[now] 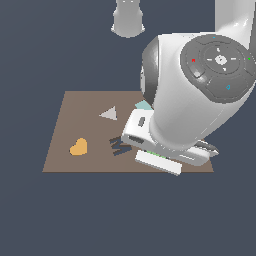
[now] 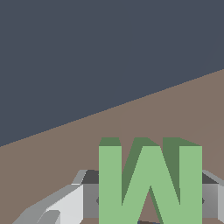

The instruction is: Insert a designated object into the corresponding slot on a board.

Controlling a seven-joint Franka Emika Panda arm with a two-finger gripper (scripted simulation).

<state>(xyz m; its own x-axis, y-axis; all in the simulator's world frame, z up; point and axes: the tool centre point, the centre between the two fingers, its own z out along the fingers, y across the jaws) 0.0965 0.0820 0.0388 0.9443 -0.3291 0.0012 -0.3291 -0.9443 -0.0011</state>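
The green M-shaped block (image 2: 150, 183) fills the lower part of the wrist view, gripped on both sides between grey fingers (image 2: 89, 200). My gripper (image 2: 150, 202) is shut on it, just above the brown board (image 2: 57, 170). In the exterior view my hand (image 1: 157, 147) hangs low over the board (image 1: 75, 107) near its front edge, just to the exterior view's right of the dark M-shaped slot (image 1: 118, 146). Only a sliver of the green block (image 1: 159, 155) shows under the hand. The slot is open and partly shadowed.
An orange heart (image 1: 78, 147) and a grey triangle (image 1: 109, 114) are inset in the board. A teal rectangle (image 1: 144, 105) peeks out behind my arm (image 1: 200, 85), which hides the board's right part. The robot base (image 1: 128, 17) stands behind the board.
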